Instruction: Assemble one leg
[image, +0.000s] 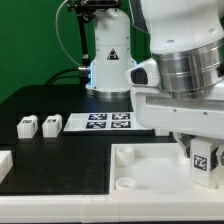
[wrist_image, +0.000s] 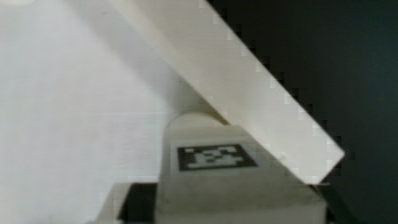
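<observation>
My gripper (image: 203, 162) is shut on one leg (image: 203, 154), a small white block with a black-and-white tag on its face. It holds the leg upright over the right part of the large white tray-like piece (image: 120, 172), near its edge. In the wrist view the leg (wrist_image: 215, 150) fills the space between the fingers of the gripper (wrist_image: 214, 208), and the tray-like piece (wrist_image: 80, 100) lies under it with its raised rim running diagonally. I cannot tell whether the leg touches the piece. Two look-alike legs (image: 27, 125) (image: 50, 123) stand on the black table at the exterior view's left.
The marker board (image: 105, 122) lies flat on the table behind the tray-like piece. Another white part (image: 5, 162) shows at the exterior view's left edge. The robot base (image: 110, 60) stands at the back in front of a green backdrop.
</observation>
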